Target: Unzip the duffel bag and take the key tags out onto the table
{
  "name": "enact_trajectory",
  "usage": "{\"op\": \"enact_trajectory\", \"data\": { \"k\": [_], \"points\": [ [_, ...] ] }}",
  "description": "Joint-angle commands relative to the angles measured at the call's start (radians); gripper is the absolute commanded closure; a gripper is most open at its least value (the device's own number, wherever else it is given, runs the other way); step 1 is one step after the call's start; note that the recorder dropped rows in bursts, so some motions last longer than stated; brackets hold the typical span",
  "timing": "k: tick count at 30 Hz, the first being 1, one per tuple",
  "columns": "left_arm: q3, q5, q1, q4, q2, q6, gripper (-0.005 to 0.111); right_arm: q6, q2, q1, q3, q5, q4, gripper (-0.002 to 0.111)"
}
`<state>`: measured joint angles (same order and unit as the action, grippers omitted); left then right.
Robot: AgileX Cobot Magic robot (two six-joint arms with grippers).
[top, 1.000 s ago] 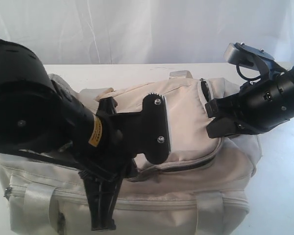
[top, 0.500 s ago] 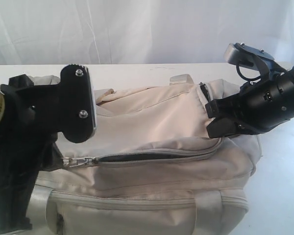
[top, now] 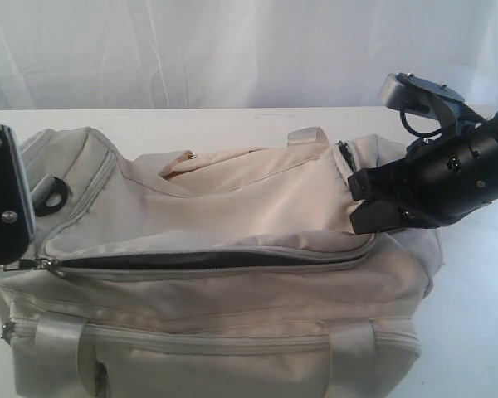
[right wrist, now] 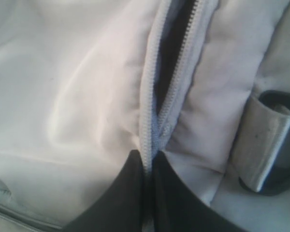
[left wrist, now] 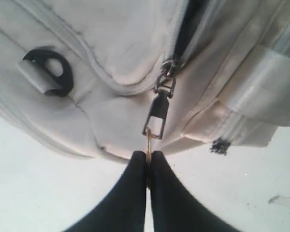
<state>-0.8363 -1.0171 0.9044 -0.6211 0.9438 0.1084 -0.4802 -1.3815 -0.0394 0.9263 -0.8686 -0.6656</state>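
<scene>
1. My left gripper [left wrist: 146, 160] has travelled from above the middle of the duffel bag [top: 232, 207] to its left end. In the exterior view, only a black plate of it now shows at the left edge.
2. The zipper pull [left wrist: 157, 112], pinched between my left fingertips, has moved with it. Half a second ago it sat further right along the zipper track.
3. The zipper opening [top: 199, 260] has lengthened to run nearly the full length of the bag top, exposing a longer strip of dark lining.
4. The bag's left end and its black D-ring [top: 55, 192], previously hidden behind my left arm, are now visible.
</scene>
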Motion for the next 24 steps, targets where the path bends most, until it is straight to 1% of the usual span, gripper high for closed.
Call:
{"op": "enact_trajectory", "data": {
  "k": [1, 3, 5, 6, 8, 11, 13, 15, 16, 21, 24],
  "points": [
    [0.044, -0.044, 0.002, -0.102, -0.069, 0.074, 0.107, -0.026, -0.001, 0.0, 0.003, 0.019, 0.031, 0.108],
    [0.056, -0.034, 0.002, -0.115, -0.087, 0.086, 0.107, -0.085, -0.001, 0.0, 0.003, 0.019, 0.033, 0.108],
    [0.074, 0.005, 0.002, -0.118, -0.103, 0.103, 0.107, -0.147, -0.001, 0.0, 0.003, 0.021, 0.031, 0.108],
    [0.087, 0.028, 0.002, -0.12, -0.107, 0.103, 0.107, -0.147, 0.001, 0.0, 0.003, 0.019, 0.021, 0.107],
    [0.117, 0.057, 0.002, -0.138, -0.109, 0.11, 0.107, -0.157, 0.01, 0.0, 0.003, 0.019, 0.001, 0.1],
    [0.157, 0.076, 0.002, -0.168, -0.109, 0.165, 0.107, -0.198, 0.032, 0.0, 0.005, 0.021, -0.011, 0.082],
    [0.174, 0.084, 0.002, -0.178, -0.116, 0.21, 0.107, -0.198, 0.054, 0.0, 0.012, 0.021, -0.011, 0.067],
    [0.185, 0.102, 0.002, -0.175, -0.122, 0.236, 0.107, -0.198, 0.082, 0.0, 0.023, 0.021, -0.011, 0.057],
    [0.187, 0.111, 0.002, -0.166, -0.124, 0.236, 0.107, -0.204, 0.1, 0.0, 0.031, 0.021, -0.011, 0.055],
    [0.172, 0.18, 0.002, -0.093, -0.149, 0.236, 0.107, -0.276, 0.196, -0.002, 0.076, 0.008, -0.024, 0.054],
    [0.158, 0.18, 0.002, -0.068, -0.16, 0.236, 0.107, -0.332, 0.235, -0.04, 0.098, -0.019, -0.06, 0.055]
  ]
}}
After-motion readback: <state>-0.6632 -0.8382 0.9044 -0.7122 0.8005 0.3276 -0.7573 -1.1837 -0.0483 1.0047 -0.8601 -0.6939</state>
